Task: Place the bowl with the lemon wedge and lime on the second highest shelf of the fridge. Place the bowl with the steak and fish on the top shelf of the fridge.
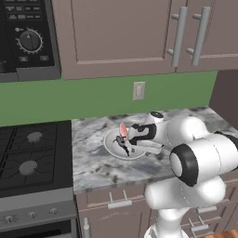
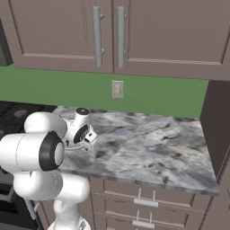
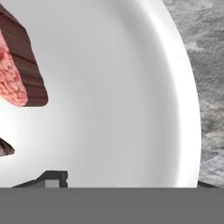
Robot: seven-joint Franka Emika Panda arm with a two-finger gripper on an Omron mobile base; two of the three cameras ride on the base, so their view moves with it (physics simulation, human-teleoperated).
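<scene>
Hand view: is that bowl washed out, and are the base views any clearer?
Hand view: bowl interior nearly flat white, steak sharp but cropped. Left base view: bowl soft, small, partly behind the gripper. Right base view: evenly lit, the arm covers the bowl.

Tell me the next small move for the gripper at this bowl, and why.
Probably close on the bowl's rim. The gripper is already down at the bowl on the counter, and the hand view shows the white wall close up beside the steak. Whether the jaws straddle the rim is unclear.
</scene>
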